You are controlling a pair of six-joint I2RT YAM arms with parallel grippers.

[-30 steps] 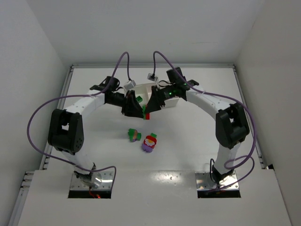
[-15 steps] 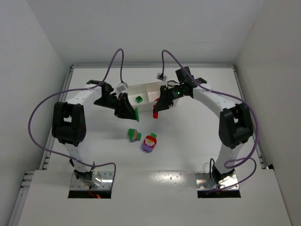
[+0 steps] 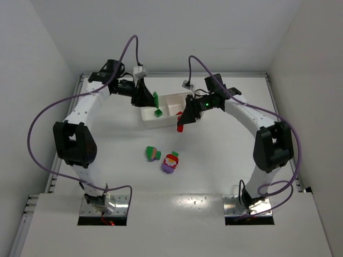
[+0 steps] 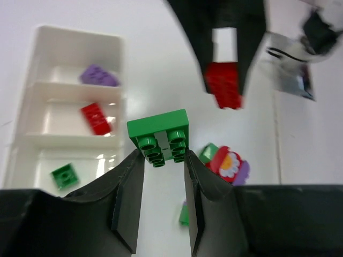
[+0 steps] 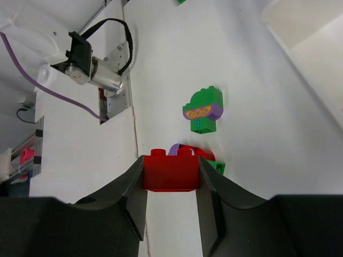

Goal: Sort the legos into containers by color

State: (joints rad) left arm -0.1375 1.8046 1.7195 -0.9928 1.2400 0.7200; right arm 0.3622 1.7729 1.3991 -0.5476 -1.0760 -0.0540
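The left gripper (image 4: pixel 161 156) pinches a green brick (image 4: pixel 158 131) near the tray (image 4: pixel 75 84) end that holds a loose green brick (image 4: pixel 65 175) — likely its drop spot. The right gripper (image 5: pixel 171 172) clamps a red brick (image 5: pixel 171 170) beside the tray, probably bound for the middle section. Two mixed clumps (image 3: pixel 171 162) lie on the table (image 3: pixel 214 160).

You've a green brick (image 4: pixel 158 128) and red brick (image 5: pixel 171 172) held aloft by the white tray (image 3: pixel 157 122) near the table's (image 3: pixel 230 160) far edge; two mixed clumps (image 3: pixel 170 163) lie mid-table.

A white table (image 3: pixel 214 160) stands enclosed by plain white walls (image 3: pixel 32 53), a metal rail (image 3: pixel 50 182) lining its left edge.
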